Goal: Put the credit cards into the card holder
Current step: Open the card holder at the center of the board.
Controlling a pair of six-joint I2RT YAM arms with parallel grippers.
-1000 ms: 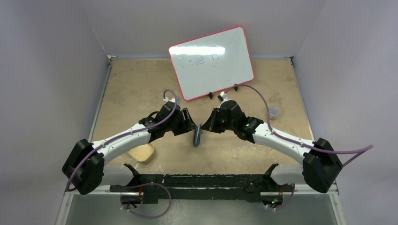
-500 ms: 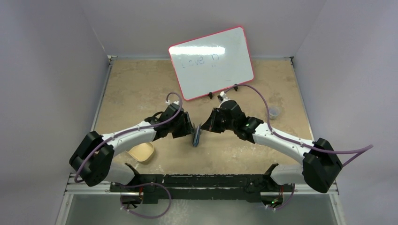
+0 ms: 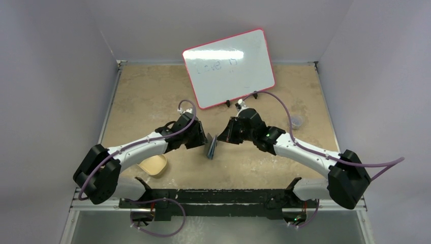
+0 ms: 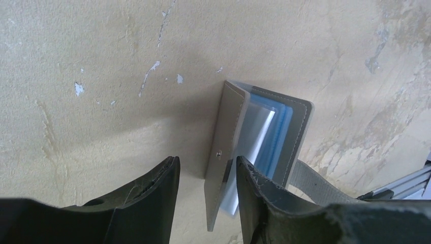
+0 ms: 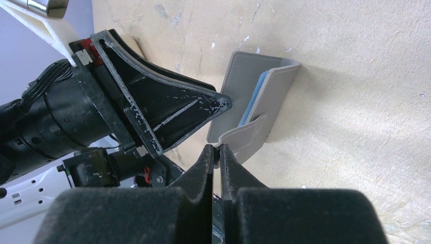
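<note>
The grey card holder (image 3: 211, 146) stands on edge mid-table, half open, its blue-grey inner pockets (image 4: 277, 134) showing. My right gripper (image 3: 220, 137) is shut on the holder's closing tab (image 5: 244, 137), with its fingertips (image 5: 216, 148) pinching the tab's end. My left gripper (image 3: 205, 139) is open and straddles the holder's near cover (image 4: 223, 132): one finger (image 4: 162, 178) is outside that cover and the other (image 4: 251, 188) is inside against the pockets. Neither pad visibly presses the cover. The credit cards are out of view.
A red-rimmed whiteboard (image 3: 228, 68) stands propped at the back centre. A pale gold rounded tin (image 3: 154, 165) lies under my left arm near the front edge. A small clear cup (image 3: 297, 121) sits at the right. Grey walls enclose the tan table (image 3: 147, 96).
My left gripper has moved down at the card holder, and its jaws have narrowed around the near cover. The right gripper and the tab have stayed put.
</note>
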